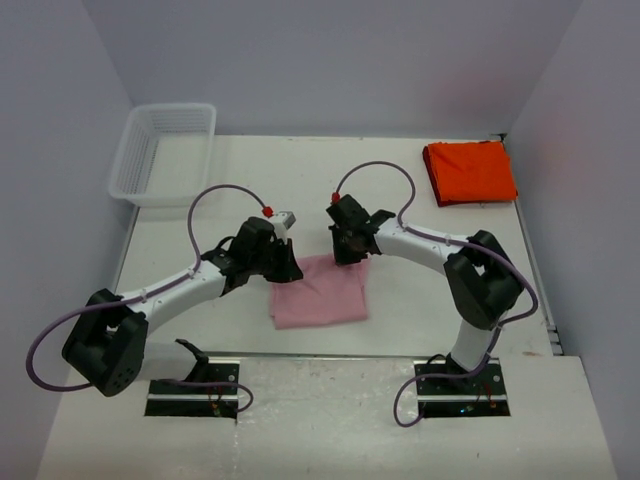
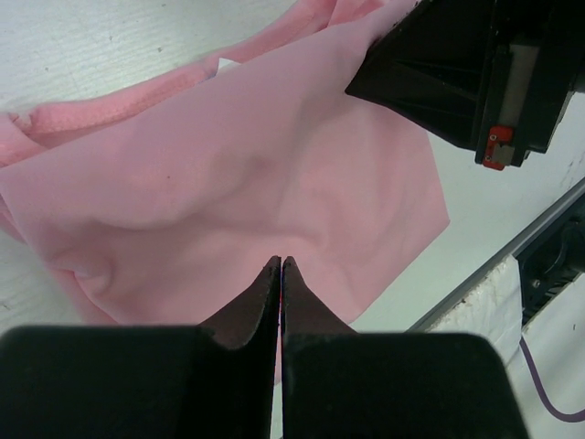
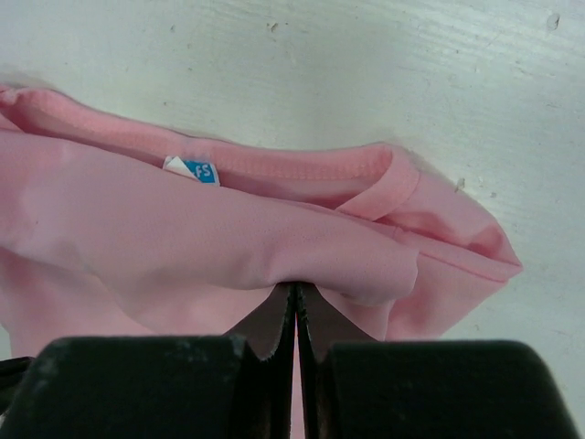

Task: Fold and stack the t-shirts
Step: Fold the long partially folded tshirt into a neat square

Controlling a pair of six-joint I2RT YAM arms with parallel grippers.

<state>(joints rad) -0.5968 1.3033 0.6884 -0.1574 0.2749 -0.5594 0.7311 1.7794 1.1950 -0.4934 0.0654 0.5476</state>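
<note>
The pink t-shirt (image 1: 320, 295) lies partly folded on the table between the arms, its collar and a blue-and-white label (image 3: 194, 170) at the far edge. My right gripper (image 1: 345, 255) is at its far right corner, shut (image 3: 295, 285) on a raised fold of the pink cloth (image 3: 228, 229). My left gripper (image 1: 290, 268) is at the far left corner, shut (image 2: 281, 259), its tips just over the pink cloth (image 2: 228, 155) with no cloth visibly between them. The orange-red t-shirt (image 1: 470, 172) lies folded at the back right, away from both grippers.
A white mesh basket (image 1: 165, 150) stands at the back left corner. Side walls close in the table left and right. The right gripper's body (image 2: 457, 73) hangs close to the left one. The table's near edge rail (image 2: 548, 219) runs just in front of the shirt.
</note>
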